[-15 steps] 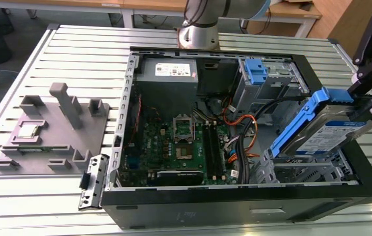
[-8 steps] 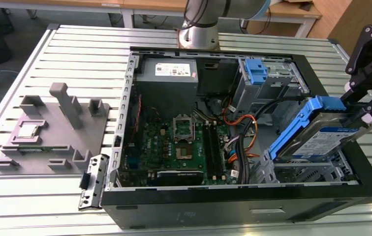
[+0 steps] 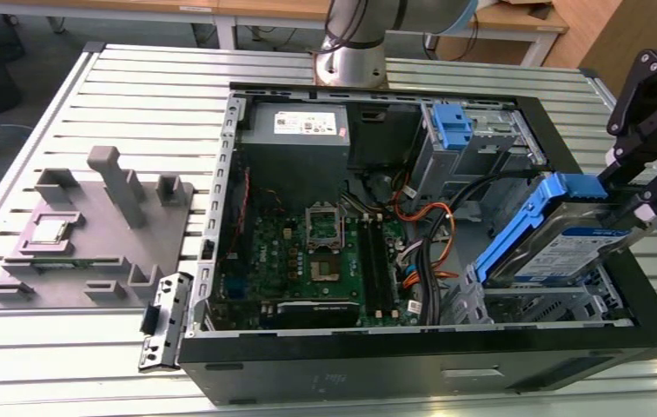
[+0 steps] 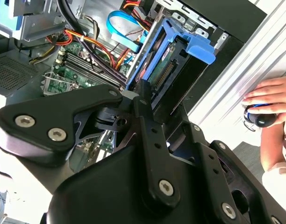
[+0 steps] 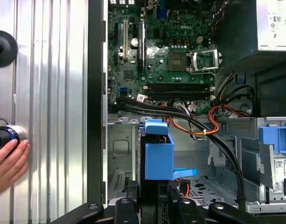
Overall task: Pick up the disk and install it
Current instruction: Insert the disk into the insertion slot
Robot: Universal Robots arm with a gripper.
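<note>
The gripper (image 3: 640, 219) is clamped on the upper end of the disk (image 3: 554, 248), closed tight against its sides. The disk hangs tilted, its lower end down inside the open computer case (image 3: 421, 343), over the metal drive bay (image 3: 543, 304) at the exterior view's right, near the motherboard (image 3: 305, 252). In the first wrist view a person's hand (image 5: 7, 161) rests on the slatted table (image 5: 54, 93) beside the case

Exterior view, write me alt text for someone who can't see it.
The gripper holds the disk tilted over the open computer case, near its corner at the exterior view's right. A grey fixture stands on the table at that view's left.
</note>
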